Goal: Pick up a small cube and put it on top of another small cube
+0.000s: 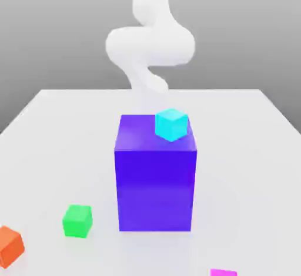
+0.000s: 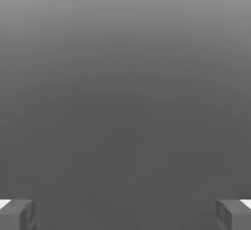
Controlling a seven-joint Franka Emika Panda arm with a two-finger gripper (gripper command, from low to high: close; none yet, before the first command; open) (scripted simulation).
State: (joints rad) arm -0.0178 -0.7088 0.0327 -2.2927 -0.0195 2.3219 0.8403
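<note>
A small cyan cube [image 1: 171, 124] appears to rest on the top of a tall purple block [image 1: 155, 178], near its far corner on the exterior view's right. On the white table lie a small green cube [image 1: 77, 221] at the front left, a small orange cube [image 1: 9, 246] at the left edge, and a small magenta cube [image 1: 223, 272] cut off by the bottom edge. My white arm [image 1: 150, 40] rises behind the purple block. In the hand view my gripper [image 2: 125, 215] is open, its grey fingertips [image 2: 17, 214] wide apart with only grey background between them.
The purple block stands mid-table and hides the lower part of my arm. The white table [image 1: 247, 151] ends in a straight far edge behind the arm, with a grey backdrop beyond.
</note>
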